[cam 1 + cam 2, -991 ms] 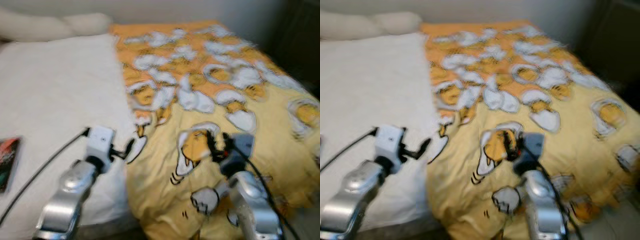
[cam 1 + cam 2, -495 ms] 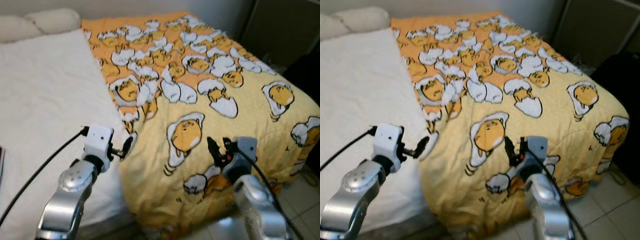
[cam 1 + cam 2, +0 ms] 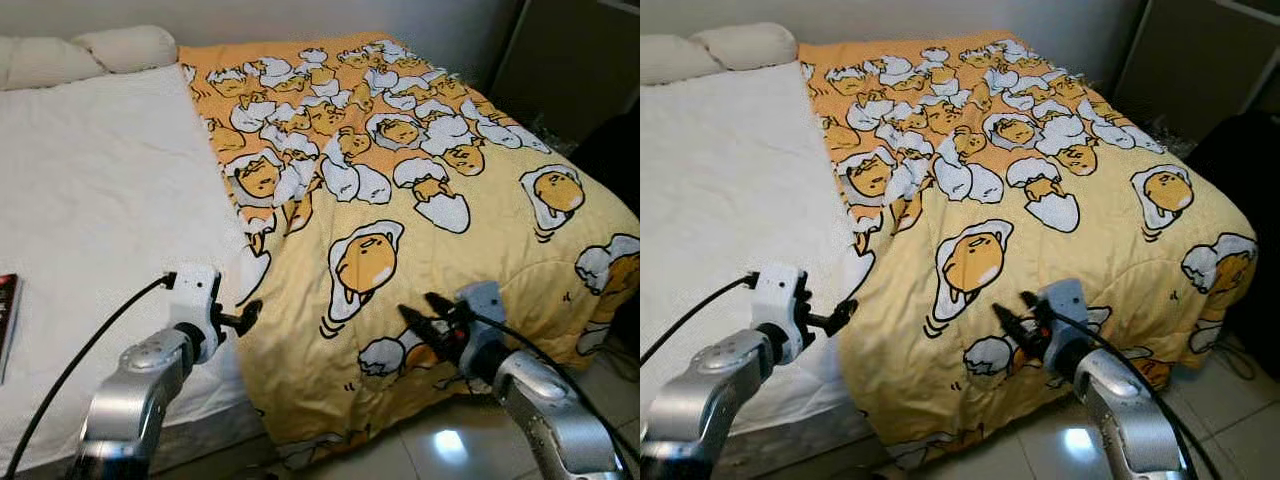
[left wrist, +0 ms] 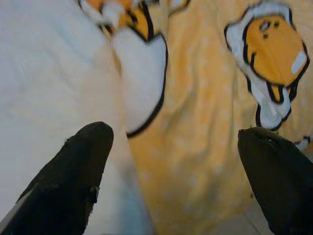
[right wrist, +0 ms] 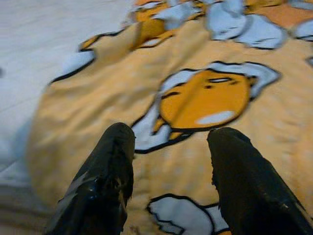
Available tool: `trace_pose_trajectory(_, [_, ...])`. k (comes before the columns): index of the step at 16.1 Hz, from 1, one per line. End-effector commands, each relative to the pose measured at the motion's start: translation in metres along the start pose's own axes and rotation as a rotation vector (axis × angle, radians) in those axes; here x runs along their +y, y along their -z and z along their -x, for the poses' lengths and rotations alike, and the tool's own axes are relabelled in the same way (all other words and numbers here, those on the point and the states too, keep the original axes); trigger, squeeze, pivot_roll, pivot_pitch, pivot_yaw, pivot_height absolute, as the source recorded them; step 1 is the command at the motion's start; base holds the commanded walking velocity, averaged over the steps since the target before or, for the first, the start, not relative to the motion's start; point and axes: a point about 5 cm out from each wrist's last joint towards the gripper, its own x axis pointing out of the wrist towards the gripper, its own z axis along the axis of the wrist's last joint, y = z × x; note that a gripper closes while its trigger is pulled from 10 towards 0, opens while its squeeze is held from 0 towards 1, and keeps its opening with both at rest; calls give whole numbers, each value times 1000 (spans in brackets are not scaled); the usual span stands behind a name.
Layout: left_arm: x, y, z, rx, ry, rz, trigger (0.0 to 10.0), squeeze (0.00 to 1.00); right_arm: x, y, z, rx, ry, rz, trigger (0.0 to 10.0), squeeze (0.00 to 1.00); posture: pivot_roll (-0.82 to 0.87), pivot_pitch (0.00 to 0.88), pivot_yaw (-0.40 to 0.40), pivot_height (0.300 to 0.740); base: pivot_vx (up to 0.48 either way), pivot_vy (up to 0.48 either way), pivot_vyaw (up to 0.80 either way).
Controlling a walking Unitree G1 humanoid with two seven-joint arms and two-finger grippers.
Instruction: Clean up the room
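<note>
Both pincers hover spread and empty: the left pincer point(image 3: 245, 317) just beside the yellow blanket's point(image 3: 420, 230) edge on the bed point(image 3: 90, 200), the right pincer point(image 3: 425, 318) over its front fold.

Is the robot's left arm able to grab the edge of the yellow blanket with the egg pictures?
Probably yes. The left gripper hangs open just beside the yellow egg-print blanket, right at its edge on the white sheet, with nothing between them.
</note>
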Motion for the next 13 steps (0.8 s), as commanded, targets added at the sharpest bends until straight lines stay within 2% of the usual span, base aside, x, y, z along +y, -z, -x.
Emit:
trace_pose_trajectory(1, [2,5,-5,40,9,-18,10000,1000,2,-5,-2,6,-60,16,10000,0,-54,0,-10,740,0,0,0])
trace_pose_trajectory(3, [4,16,-13,94,51,24,10000,1000,4,-5,-1,26,-136,24,10000,0,-56,0,-15,740,0,0,0])
trace_pose_trajectory(4, [3,31,-22,164,92,36,10000,137,6,-3,1,57,-222,31,10000,0,-64,0,-15,740,0,0,0])
trace_pose_trajectory(5, [4,38,-25,194,91,27,10000,0,7,-2,3,68,-247,37,10000,0,-68,0,-14,740,0,0,0])
trace_pose_trajectory(6, [6,48,-31,241,78,4,10000,0,7,-1,6,81,-280,46,10000,0,-75,0,-14,740,0,0,0])
trace_pose_trajectory(8, [-2,50,-41,225,120,20,10000,0,4,-1,8,81,-284,41,10000,0,-86,0,-12,740,0,0,0])
trace_pose_trajectory(9, [-5,54,-44,241,126,-4,10000,0,3,-1,10,82,-286,41,10000,0,-89,0,-10,740,0,0,0])
trace_pose_trajectory(10, [-5,57,-46,257,121,-31,3373,0,3,0,11,83,-290,39,10000,0,-92,0,-8,740,0,0,0])
trace_pose_trajectory(11, [-4,62,-48,279,108,-85,2275,0,4,1,12,85,-295,39,10000,0,-92,0,-8,740,0,0,0])
trace_pose_trajectory(12, [-2,64,-51,277,91,-84,471,0,4,2,13,86,-301,37,10000,0,-99,0,-7,740,0,0,0])
trace_pose_trajectory(13, [-2,66,-54,275,78,-57,0,0,4,2,13,86,-302,34,10000,0,-99,0,-7,740,0,0,0])
